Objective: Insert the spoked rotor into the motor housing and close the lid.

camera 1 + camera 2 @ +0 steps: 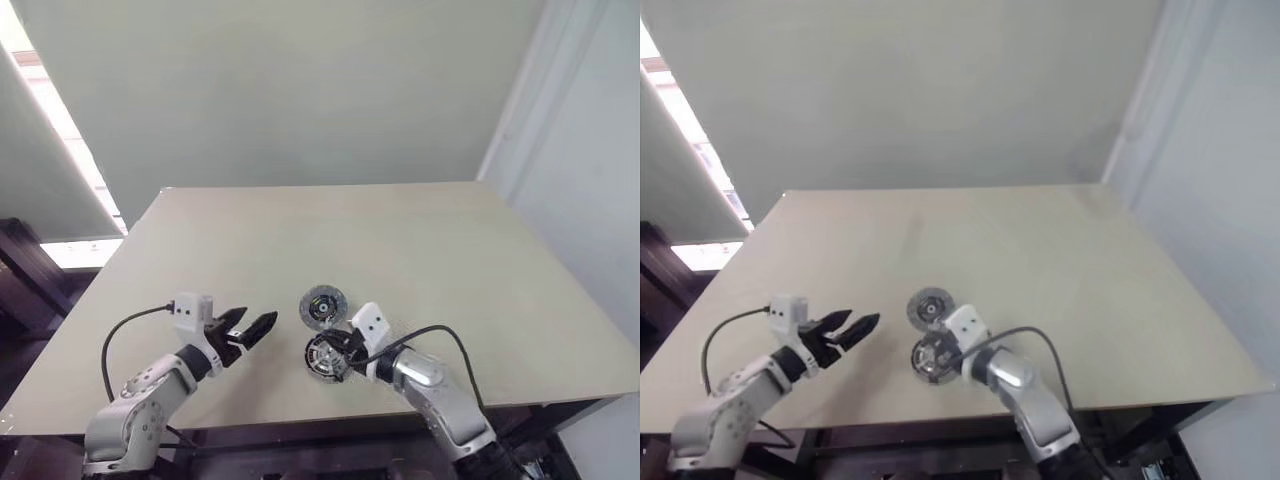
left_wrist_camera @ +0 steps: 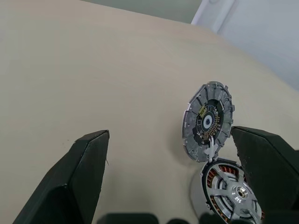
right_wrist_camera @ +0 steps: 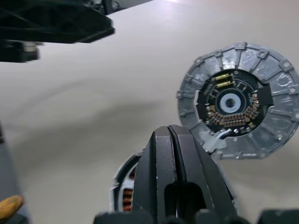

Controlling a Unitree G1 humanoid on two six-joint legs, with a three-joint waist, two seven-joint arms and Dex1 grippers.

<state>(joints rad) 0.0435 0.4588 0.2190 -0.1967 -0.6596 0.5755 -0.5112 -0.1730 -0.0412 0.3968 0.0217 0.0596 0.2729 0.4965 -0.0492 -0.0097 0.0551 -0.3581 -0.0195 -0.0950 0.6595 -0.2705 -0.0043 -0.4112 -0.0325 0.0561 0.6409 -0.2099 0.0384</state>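
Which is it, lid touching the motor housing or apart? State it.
Cannot tell. In the left wrist view the lid lies right next to the motor housing, joined by a thin white wire; no plain gap or rim contact shows.

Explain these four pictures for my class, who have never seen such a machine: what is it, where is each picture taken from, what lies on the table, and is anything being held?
This is a humanoid robot with two arms, each ending in a gripper of two black fingers. Two pictures come from a stereo camera on its head, looking down over the arms. The other two come from small cameras on the wrists, looking along each gripper's fingers.

On the beige table lie two round motor parts close together. The motor housing shows copper-orange windings around a shiny silver spoked rotor already sitting inside it. Just beyond lies the grey lid, with a dark centre.

The left gripper is open and holds nothing. The right gripper is shut, its fingers pressed together over the housing; it grips nothing that I can see.
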